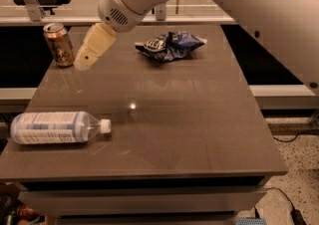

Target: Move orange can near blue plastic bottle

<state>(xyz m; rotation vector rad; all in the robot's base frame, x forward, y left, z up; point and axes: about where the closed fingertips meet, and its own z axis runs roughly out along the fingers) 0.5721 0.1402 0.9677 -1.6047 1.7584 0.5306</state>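
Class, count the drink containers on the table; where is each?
2. The orange can stands upright at the far left corner, just left of the claw. The blue plastic bottle lies on its side near the front left edge. None looks hidden.

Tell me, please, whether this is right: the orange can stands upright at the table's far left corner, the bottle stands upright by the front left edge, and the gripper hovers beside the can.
Not quite: the bottle lies on its side, as the camera view shows. The orange can does stand upright at the table's far left corner, and the gripper hovers beside it.
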